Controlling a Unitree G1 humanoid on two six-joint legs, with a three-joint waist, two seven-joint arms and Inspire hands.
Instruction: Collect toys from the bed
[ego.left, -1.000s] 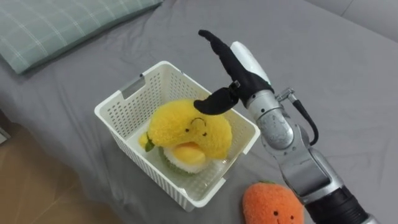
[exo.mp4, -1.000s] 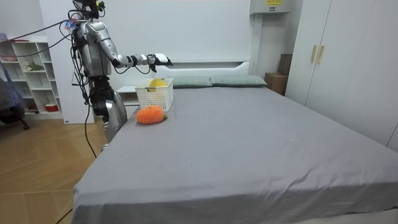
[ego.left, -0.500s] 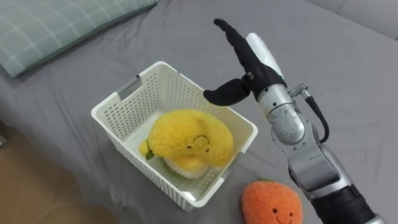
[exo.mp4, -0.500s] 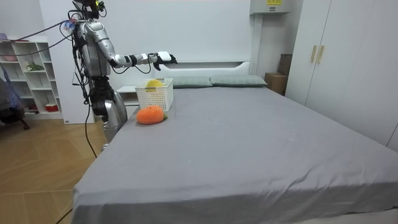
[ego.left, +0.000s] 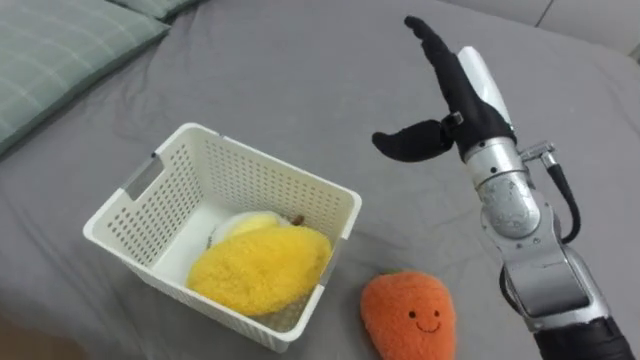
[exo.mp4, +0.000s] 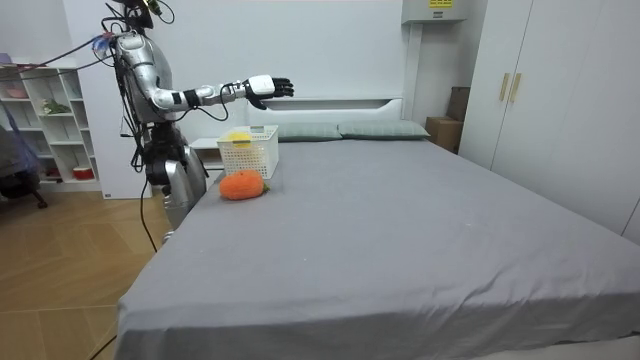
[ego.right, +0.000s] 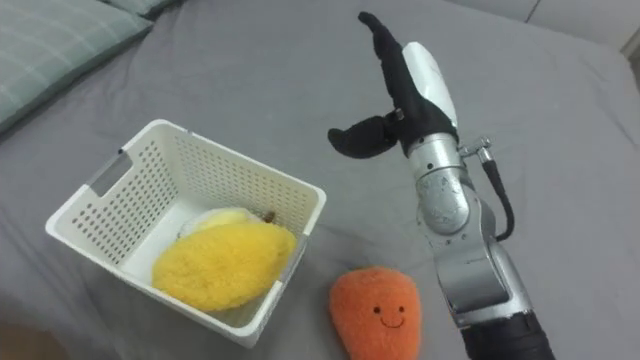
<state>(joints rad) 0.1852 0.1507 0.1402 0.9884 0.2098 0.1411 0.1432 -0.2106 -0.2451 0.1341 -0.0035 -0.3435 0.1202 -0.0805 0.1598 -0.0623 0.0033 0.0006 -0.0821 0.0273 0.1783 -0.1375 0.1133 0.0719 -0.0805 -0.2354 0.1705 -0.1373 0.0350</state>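
A white slatted basket (ego.left: 150, 190) (ego.right: 110, 175) (exo.mp4: 248, 152) stands on the grey bed near its edge. Inside it lies a yellow plush toy (ego.left: 258, 272) (ego.right: 220, 265) on top of a paler toy. An orange plush toy with a smiling face (ego.left: 408, 316) (ego.right: 375, 310) (exo.mp4: 241, 185) lies on the bed just right of the basket. My right hand (ego.left: 455, 100) (ego.right: 405, 90) (exo.mp4: 268, 88) is raised above the bed, right of and beyond the basket, open with straight fingers and holding nothing. In the room view I stand at the bed's side with the right arm stretched out over it.
A checked pillow (ego.left: 60, 60) lies at the upper left by the basket. The grey bed sheet (ego.left: 300, 100) spreads out beyond the hand. In the room view, a white shelf unit (exo.mp4: 45, 120) stands behind me and wardrobes (exo.mp4: 540, 90) at the room view's right.
My right hand has lifted up and away from the basket, to the right. The yellow toy has dropped and settled deeper in the basket. The head camera has shifted too.
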